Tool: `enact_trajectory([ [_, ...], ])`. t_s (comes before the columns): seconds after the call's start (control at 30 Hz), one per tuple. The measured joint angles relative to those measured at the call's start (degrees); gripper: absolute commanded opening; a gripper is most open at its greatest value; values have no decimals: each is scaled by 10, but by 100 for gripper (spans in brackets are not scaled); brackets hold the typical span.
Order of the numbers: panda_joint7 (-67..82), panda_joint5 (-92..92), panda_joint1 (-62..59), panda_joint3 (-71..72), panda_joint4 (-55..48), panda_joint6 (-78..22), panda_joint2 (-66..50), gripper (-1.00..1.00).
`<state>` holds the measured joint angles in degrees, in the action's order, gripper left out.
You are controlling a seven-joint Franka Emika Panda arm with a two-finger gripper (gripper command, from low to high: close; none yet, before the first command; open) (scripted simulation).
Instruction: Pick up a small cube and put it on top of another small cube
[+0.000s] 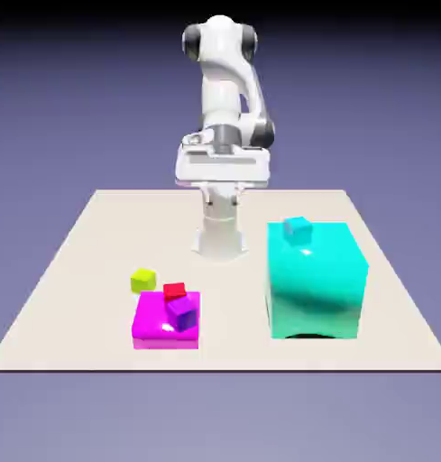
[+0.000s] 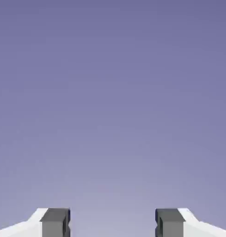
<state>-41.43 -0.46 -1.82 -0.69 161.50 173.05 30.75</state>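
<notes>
the white arm's end effector (image 2: 113, 224) has its grey fingers apart, nothing between them, only backdrop ahead. on the beige table (image 1: 88, 244), a small purple cube (image 1: 181, 313) sits atop a flat magenta block (image 1: 151, 323); a small red cube (image 1: 175, 291) touches the block's far edge, and a small yellow-green cube (image 1: 143, 280) lies just beside. a small teal cube (image 1: 297, 229) rests on a large cyan block (image 1: 314, 284). no writing shows.

Even, bright rendered light from above. Glossy highlights on large cyan block (image 1: 314, 280) and magenta block (image 1: 166, 319); small dark shadow under cyan block's front edge. Backdrop darkens toward top of exterior view. Hand view: plain blue-violet gradient, paler toward bottom. Both pictures sharp, no edge distortion.
</notes>
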Motion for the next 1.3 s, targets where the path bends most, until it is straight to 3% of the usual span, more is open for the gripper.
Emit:
enact_trajectory([
  [0.53, 136, -61, -332, -92, 67, -128, -253, 0],
  [0.8, 167, -19, -368, -52, 48, 9, -417, 0],
  [0.83, 171, -13, -372, -47, 45, 26, -436, -100],
  [1.23, 139, -63, -338, -94, 68, -130, -258, -100],
  [1.3, 91, -52, -297, -84, 33, -176, -247, -100],
])
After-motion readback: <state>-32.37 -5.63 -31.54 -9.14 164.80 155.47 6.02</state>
